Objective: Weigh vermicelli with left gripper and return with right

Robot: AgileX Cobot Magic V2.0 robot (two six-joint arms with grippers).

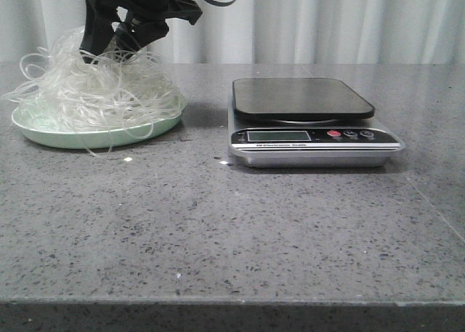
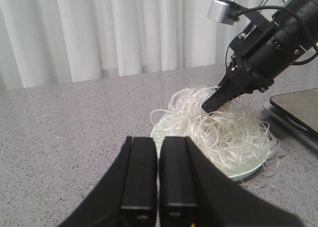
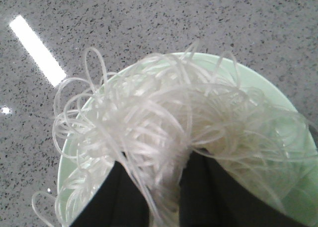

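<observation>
The vermicelli lies as one fluffy mound of looping whitish strands on a single pale green round plate at the left of the front view, with a few loops hanging over the rim onto the worktop. The right end effector reaches down into the top of the mound; in its own wrist view its two dark fingers stand slightly apart with a bundle of strands pinched between them. The left end effector, at the bottom of its wrist view, has its two black fingers pressed together and holds nothing, set near the plate but apart from it.

The worktop is grey speckled stone, polished, with a bright bar of light reflected in the upper left of the right wrist view. Pleated white curtains fill the background. One digital kitchen scale sits right of centre, its dark platform bare; it has a small display, one red button and two dark ones. The print beneath the display is too small to read.
</observation>
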